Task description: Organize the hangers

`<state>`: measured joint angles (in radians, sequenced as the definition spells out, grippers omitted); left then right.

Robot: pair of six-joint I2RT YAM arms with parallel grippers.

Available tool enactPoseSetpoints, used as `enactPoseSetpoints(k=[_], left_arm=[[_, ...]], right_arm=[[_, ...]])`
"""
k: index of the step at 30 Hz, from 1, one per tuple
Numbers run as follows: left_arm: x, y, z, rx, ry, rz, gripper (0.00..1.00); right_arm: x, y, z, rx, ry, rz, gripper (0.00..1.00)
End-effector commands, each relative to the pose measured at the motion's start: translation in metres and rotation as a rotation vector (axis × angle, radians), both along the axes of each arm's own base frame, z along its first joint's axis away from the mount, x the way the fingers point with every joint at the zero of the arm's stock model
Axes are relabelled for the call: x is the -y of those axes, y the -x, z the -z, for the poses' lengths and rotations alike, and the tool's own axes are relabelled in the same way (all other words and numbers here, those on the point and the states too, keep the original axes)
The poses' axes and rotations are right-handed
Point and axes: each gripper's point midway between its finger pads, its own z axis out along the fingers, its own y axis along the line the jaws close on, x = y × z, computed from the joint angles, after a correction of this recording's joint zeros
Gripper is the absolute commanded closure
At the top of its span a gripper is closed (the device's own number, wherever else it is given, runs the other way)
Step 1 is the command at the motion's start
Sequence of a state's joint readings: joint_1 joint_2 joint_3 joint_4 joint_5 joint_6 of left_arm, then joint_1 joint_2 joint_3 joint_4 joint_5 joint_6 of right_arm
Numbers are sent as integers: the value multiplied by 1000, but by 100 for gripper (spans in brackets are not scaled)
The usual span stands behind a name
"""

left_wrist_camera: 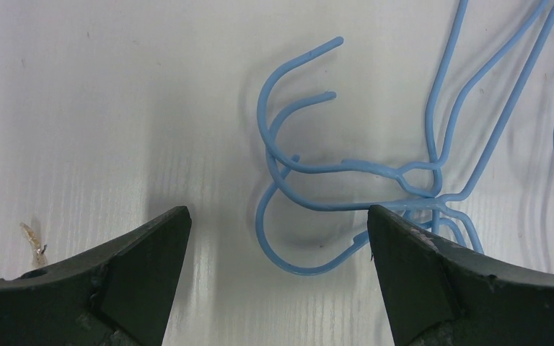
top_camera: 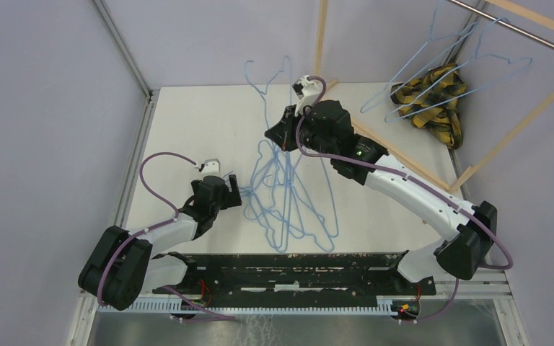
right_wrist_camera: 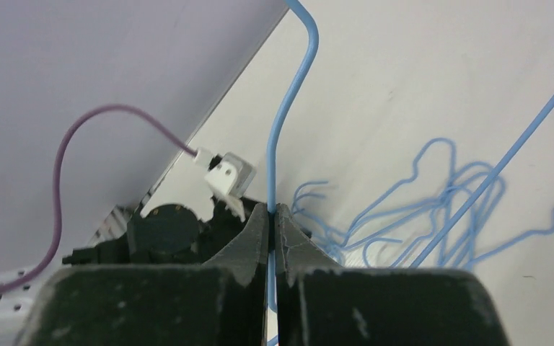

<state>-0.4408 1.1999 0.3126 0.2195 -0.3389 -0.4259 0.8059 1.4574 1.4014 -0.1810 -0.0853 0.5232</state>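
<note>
Up at the far right of the overhead view, two hangers [top_camera: 501, 68] already hang on the rail [top_camera: 519, 29], near a plaid cloth [top_camera: 433, 97]. A tangled pile [top_camera: 288, 205] of several more lies in the middle of the desk [top_camera: 187, 122], so most of the task looks undone. The right gripper [top_camera: 278, 135] holds a raised hanger [top_camera: 265, 90] over the pile's far edge.

In the left wrist view, the left gripper [left_wrist_camera: 278, 216] stands wide apart just over the desk. Three overlapping hooks [left_wrist_camera: 281, 137] lie between its jaws, none of them pinched.

In the right wrist view, the right gripper is clamped tight on the raised hanger's thin light-blue wire. The wire runs straight up from the jaws and bends at the top, and the pile shows beyond.
</note>
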Motion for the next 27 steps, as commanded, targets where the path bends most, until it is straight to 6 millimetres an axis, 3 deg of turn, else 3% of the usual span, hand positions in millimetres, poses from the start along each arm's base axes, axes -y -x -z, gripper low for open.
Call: enactPoseSetpoints(k=[1,9,18,22,27], left_arm=[[5,-15,-19,75,22,-6,1],[6,-15,-19,73,22,0,1],[8,-14,-21,83,29,7,1],[7,-14,-21,85,28,7,1],[8,-14,-20,81,28,9,1]], right_arm=[[40,-29,-72,141,-135,277,99],[84,-54,-114,227,-122,477,99],[122,-129,-152,237,-204,583,99],[131,-155,-159,239,-193,616,99],[145,-173,-159,248,-185,657,99]])
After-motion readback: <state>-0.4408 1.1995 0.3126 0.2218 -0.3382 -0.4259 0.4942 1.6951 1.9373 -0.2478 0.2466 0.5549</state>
